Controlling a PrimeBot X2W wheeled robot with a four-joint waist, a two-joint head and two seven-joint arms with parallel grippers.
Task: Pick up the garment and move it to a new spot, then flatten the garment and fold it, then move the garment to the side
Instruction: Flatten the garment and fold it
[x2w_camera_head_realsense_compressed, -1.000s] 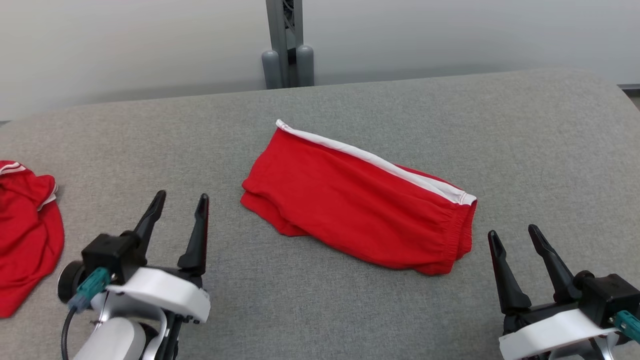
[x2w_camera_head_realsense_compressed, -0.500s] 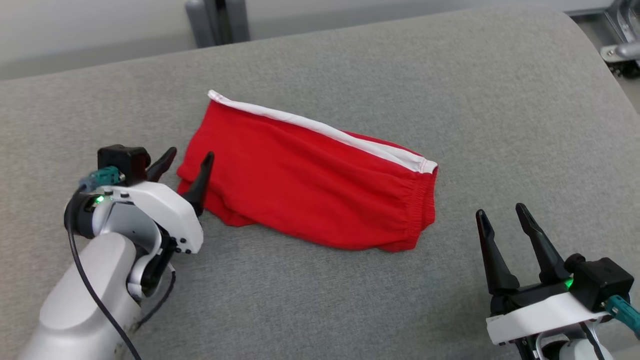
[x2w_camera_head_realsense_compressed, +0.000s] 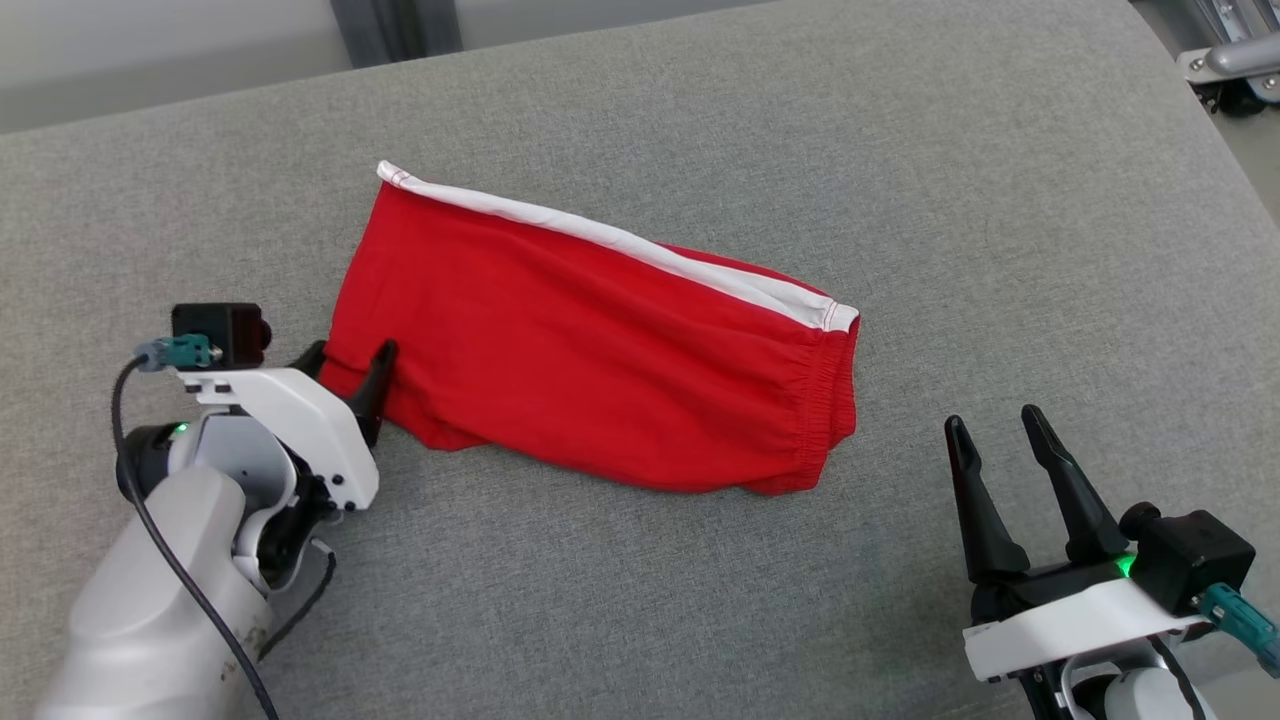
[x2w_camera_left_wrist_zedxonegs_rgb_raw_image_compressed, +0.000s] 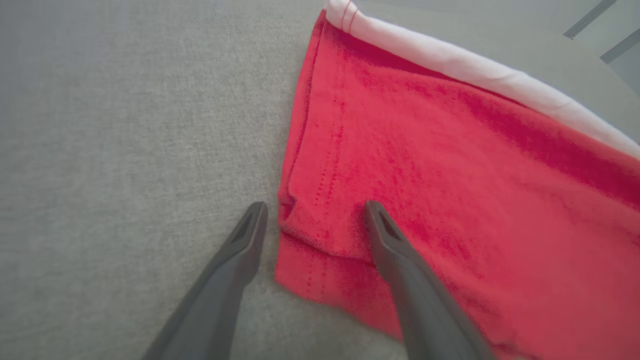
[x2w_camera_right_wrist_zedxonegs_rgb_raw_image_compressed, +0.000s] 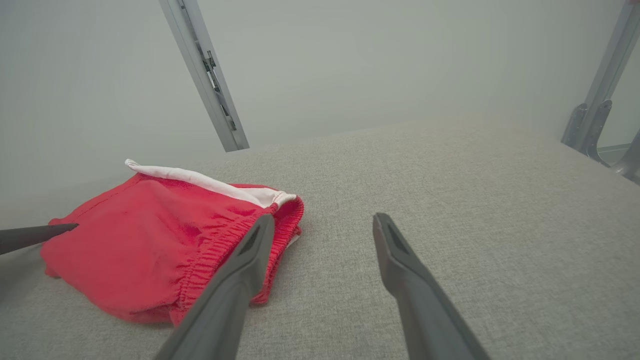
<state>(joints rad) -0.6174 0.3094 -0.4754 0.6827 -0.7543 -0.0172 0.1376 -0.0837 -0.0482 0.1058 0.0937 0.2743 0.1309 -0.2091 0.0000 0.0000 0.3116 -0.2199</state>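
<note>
Left gripper (x2w_camera_head_realsense_compressed: 352, 352) straddles garment's (x2w_camera_head_realsense_compressed: 600, 360) corner; right gripper (x2w_camera_head_realsense_compressed: 992, 420) waits
All fingers (x2w_camera_left_wrist_zedxonegs_rgb_raw_image_compressed: 400, 260) spread, gripping nothing; garment lies mid-desk (x2w_camera_head_realsense_compressed: 1000, 200), so moving, flattening, folding apparently remain.

Red garment (x2w_camera_head_realsense_compressed: 600, 350), shorts-like, folded into flat oblong, slightly rumpled. White band along far edge, gathered elastic waistband at right end. Lies mid grey cloth top (x2w_camera_head_realsense_compressed: 1000, 200), slanting from far left to near right.

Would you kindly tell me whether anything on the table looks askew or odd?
Nothing is damaged. The red garment lies slanted on the grey table, its left corner rumpled where the open left gripper straddles its edge.
</note>
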